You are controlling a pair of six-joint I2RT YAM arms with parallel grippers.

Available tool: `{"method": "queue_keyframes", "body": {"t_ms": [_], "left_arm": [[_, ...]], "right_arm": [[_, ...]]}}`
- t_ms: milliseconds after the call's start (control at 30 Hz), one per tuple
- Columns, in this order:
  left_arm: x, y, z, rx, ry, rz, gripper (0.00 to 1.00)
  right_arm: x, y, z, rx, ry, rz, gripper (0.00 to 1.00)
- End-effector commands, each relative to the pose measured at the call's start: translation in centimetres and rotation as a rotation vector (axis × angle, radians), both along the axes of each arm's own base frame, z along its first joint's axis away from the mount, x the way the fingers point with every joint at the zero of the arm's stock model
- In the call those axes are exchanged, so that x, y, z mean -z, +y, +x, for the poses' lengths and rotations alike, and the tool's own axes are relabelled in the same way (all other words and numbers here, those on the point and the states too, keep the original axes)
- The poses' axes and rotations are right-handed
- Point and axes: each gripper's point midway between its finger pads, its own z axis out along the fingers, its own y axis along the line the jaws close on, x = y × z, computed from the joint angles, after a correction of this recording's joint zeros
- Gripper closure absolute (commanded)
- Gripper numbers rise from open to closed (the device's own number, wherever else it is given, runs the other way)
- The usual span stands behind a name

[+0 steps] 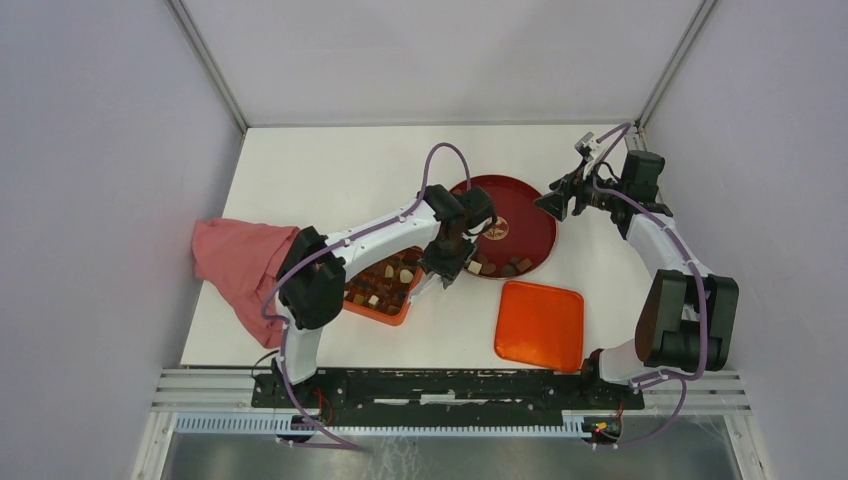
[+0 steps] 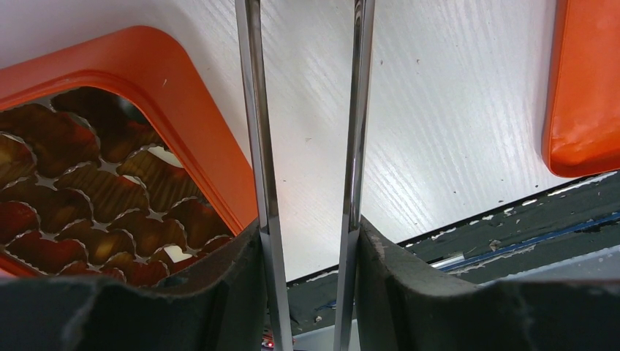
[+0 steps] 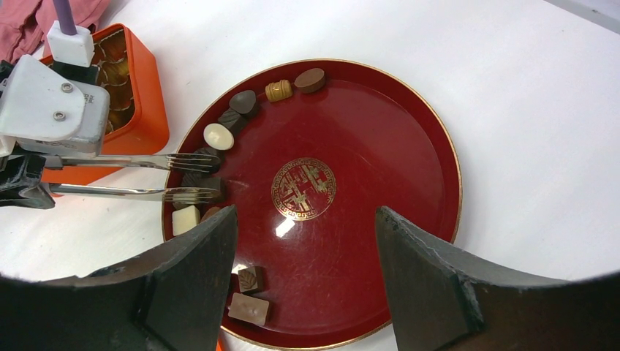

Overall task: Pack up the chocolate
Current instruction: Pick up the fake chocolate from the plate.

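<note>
Several chocolate pieces, dark, brown and cream, lie along the left rim of the round dark-red plate; two more sit near its front edge. My left gripper is shut on metal tongs, whose fork-like tips straddle a dark piece at the plate's edge. The orange compartmented box lies under the left arm with a few pieces in it. My right gripper hangs open above the plate, holding nothing.
The box's flat orange lid lies near the front edge, right of the box. A pink cloth is bunched at the table's left side. The right arm reaches in over the plate's right rim.
</note>
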Motion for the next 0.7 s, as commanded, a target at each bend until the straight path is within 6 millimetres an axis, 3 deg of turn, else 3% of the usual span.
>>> {"method": "queue_keyframes", "body": {"t_ms": [0,233,467,667], "left_arm": [[-1.7,-1.0,0.6,0.036,-0.034,-0.043,0.52],[-1.6,-1.0,1.0,0.035,-0.035,-0.027,0.57],[-2.8,-1.8,1.9,0.019,-0.078,-0.064,0.97],[-5.1,-3.3,2.7,0.004,-0.141,-0.162,0.98]], "right_arm": [[-1.0,0.5,0.1,-0.031,-0.056,-0.002,0.25],[-1.2,0.4,0.0,-0.030,-0.064,-0.003,0.26],[-1.3,0.4,0.0,-0.031,-0.065,-0.003,0.26],[-1.3,0.4,0.0,-0.031,-0.065,-0.003,0.25]]}}
